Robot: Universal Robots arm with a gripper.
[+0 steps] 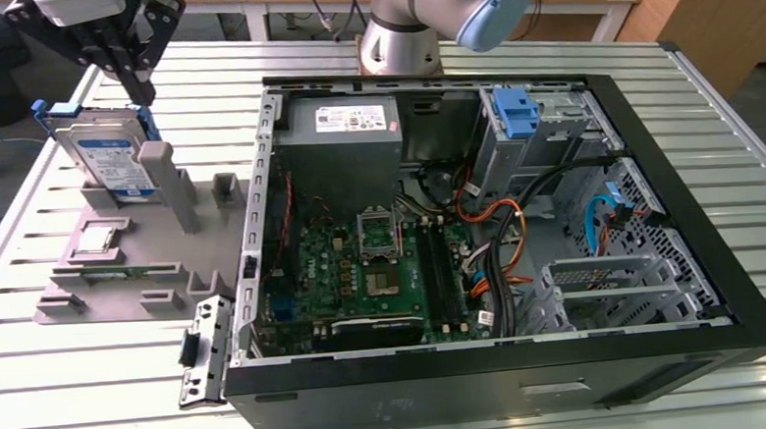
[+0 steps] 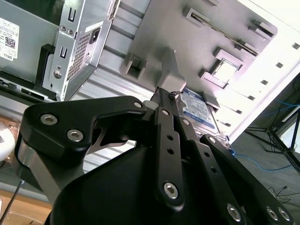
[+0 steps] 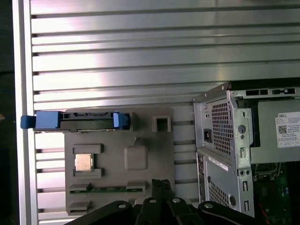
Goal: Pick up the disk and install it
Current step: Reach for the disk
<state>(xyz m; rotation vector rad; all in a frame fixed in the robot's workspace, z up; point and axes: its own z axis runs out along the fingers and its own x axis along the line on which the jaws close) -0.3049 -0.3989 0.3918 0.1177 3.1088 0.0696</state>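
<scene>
The disk (image 1: 105, 155) stands on edge in a slot at the far end of the grey fixture (image 1: 137, 267), a silver drive with a white-and-blue label in a blue carrier. In the first wrist view the disk (image 3: 75, 120) shows edge-on, its blue carrier ends sticking out. My gripper (image 1: 140, 90) hangs just above the disk's top edge, slightly toward the exterior view's right, fingers together and holding nothing. In the second wrist view the gripper (image 2: 166, 93) points toward the disk's label (image 2: 199, 110). In the first wrist view the gripper (image 3: 159, 183) tips sit over the fixture (image 3: 140, 136).
The open computer case (image 1: 643, 162) lies at the exterior view's right, with a grey power supply (image 1: 339, 118), motherboard (image 1: 373, 264) and a blue bracket (image 1: 515, 109) in the drive bay. The fixture also holds a processor chip (image 1: 96, 237) and a memory stick (image 3: 98, 190). The slatted metal table (image 1: 104, 386) surrounds everything.
</scene>
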